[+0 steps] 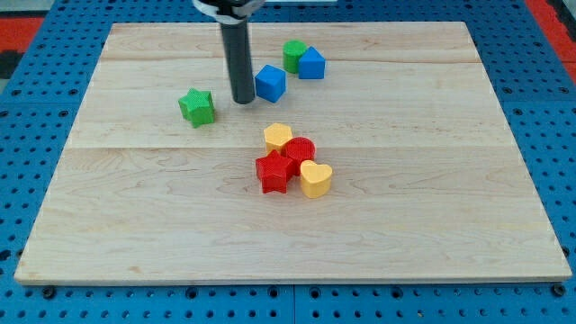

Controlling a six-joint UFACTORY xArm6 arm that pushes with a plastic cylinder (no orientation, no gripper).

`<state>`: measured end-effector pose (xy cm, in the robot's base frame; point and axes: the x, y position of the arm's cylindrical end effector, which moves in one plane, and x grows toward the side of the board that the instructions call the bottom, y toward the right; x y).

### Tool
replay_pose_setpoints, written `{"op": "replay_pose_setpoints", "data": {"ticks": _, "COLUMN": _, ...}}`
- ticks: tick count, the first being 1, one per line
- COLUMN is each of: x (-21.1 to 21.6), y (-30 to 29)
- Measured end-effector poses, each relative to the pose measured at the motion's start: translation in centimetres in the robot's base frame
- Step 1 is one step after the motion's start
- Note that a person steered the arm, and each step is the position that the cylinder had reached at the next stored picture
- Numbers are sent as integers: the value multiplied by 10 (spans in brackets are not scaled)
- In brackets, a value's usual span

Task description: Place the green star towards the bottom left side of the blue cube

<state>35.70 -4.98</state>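
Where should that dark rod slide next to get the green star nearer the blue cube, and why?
Probably round to the view's left of the green star, then push rightward. My tip now sits between the star and the blue cube, almost touching the cube, so pushing from here would drive the star away.

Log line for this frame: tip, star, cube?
my tip: between blocks, beside blue cube | green star: left of tip, apart | placement: not yet done

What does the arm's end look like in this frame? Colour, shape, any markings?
A straight, smooth, dark cylindrical rod, near black, with no markings or cables visible. It hangs from a white-and-black mount cut off at the view's top. My tip is plain and blunt, no jaws.
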Motion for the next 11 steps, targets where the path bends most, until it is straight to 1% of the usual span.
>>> {"op": "replay_pose_setpoints", "data": {"ticks": 1, "x": -43, "y": 35}}
{"op": "replay_pose_setpoints", "data": {"ticks": 2, "x": -32, "y": 35}}
{"op": "replay_pose_setpoints", "data": {"ticks": 3, "x": 2, "y": -5}}
{"op": "replay_pose_setpoints", "data": {"ticks": 4, "x": 47, "y": -57}}
{"op": "replay_pose_setpoints", "data": {"ticks": 5, "x": 58, "y": -118}}
{"op": "replay_pose_setpoints", "data": {"ticks": 6, "x": 34, "y": -129}}
{"op": "replay_pose_setpoints", "data": {"ticks": 7, "x": 11, "y": -109}}
{"op": "replay_pose_setpoints", "data": {"ticks": 8, "x": -32, "y": -121}}
{"op": "replay_pose_setpoints", "data": {"ticks": 9, "x": -37, "y": -73}}
{"op": "replay_pose_setpoints", "data": {"ticks": 10, "x": -62, "y": -30}}
{"op": "replay_pose_setpoints", "data": {"ticks": 11, "x": -72, "y": -19}}
